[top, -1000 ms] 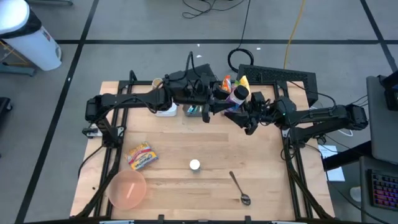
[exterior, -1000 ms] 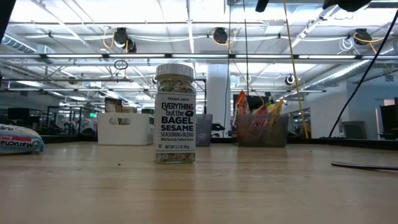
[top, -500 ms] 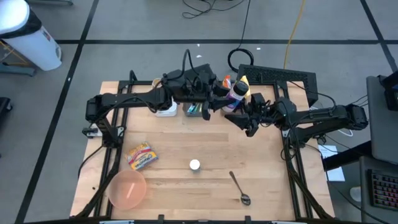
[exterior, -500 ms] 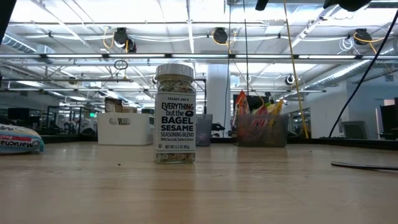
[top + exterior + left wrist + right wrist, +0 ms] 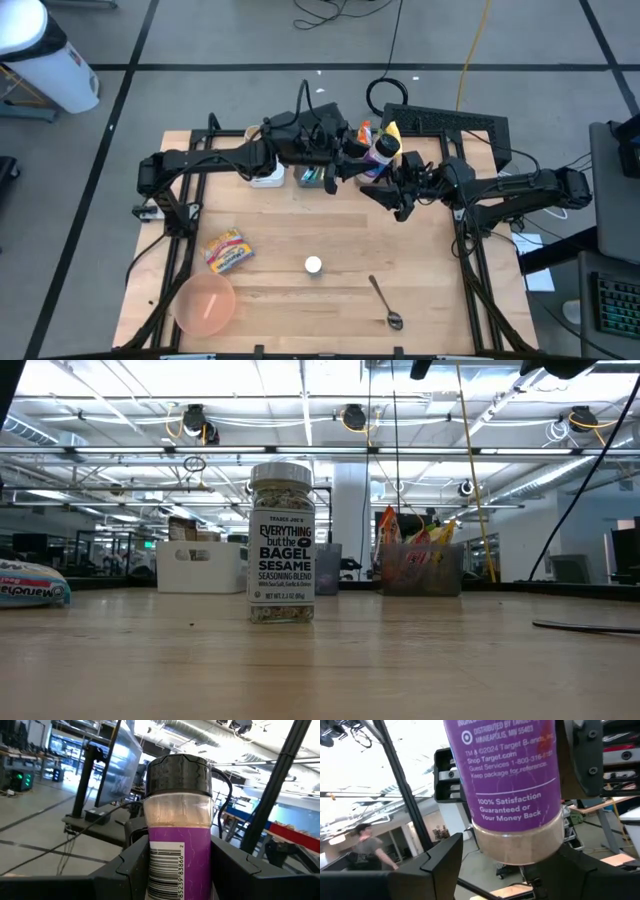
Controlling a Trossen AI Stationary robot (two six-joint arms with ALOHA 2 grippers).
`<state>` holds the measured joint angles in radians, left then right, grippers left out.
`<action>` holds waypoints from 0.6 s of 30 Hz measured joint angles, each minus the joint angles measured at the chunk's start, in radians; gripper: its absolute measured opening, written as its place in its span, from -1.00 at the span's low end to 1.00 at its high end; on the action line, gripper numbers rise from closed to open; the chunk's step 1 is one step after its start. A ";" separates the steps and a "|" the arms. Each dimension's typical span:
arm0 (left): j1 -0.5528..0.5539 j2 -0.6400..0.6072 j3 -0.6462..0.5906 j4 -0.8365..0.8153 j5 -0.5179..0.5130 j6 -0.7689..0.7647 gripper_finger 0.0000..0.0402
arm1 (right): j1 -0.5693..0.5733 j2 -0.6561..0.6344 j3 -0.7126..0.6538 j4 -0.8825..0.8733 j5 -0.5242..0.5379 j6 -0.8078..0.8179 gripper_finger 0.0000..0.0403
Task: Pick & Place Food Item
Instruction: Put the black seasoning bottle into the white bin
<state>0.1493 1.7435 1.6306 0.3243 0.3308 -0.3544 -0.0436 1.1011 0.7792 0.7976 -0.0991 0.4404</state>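
Going L to R on the worktop (image 5: pixel 300 230): pink bowl (image 5: pixel 205 304) at the near-L corner, a snack packet (image 5: pixel 228 250) just behind it, both well clear of either hand. Mid-worktop stands a bagel seasoning jar (image 5: pixel 282 542), upright, alone; a spoon (image 5: pixel 383 302) lies further R.

Action is at the far edge. L hand (image 5: pixel 352 163) is clamped on a purple-label spice jar (image 5: pixel 179 827) w/ black cap, fingers (image 5: pixel 131 865) pressed on both sides of the label; jar is held up in the air, off the worktop, above the bins at the back. R hand (image 5: pixel 398 196) sits just beside and under it, facing the L hand. In the R wrist view the jar's base (image 5: pixel 520 837) hangs between the R fingers (image 5: pixel 440 862), which stand apart w/ a gap visible only on the left of the picture.

Step, as I read it: a mid-air handover, L to R. Jar is a task item, prob bound for a spot on the worktop, can't tell which.

Next move needs: R hand to close square on the lower jar body, get firm hold before L lets go, then L backs straight off. Risk: smooth round jar could slip or tilt if release comes early.
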 joint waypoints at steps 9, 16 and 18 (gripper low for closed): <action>0.000 0.000 0.000 -0.012 0.017 -0.020 -0.12 | 0.000 -0.016 0.000 -0.058 -0.011 0.004 0.10; 0.002 -0.005 -0.001 -0.022 0.026 -0.007 -0.12 | -0.007 -0.051 0.000 -0.108 -0.005 -0.017 0.10; 0.002 -0.005 -0.001 -0.023 0.023 -0.007 -0.12 | -0.014 -0.057 0.000 -0.120 -0.005 -0.015 0.10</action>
<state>0.1513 1.7382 1.6295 0.3015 0.3542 -0.3611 -0.0579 1.0443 0.7792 0.6774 -0.1041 0.4255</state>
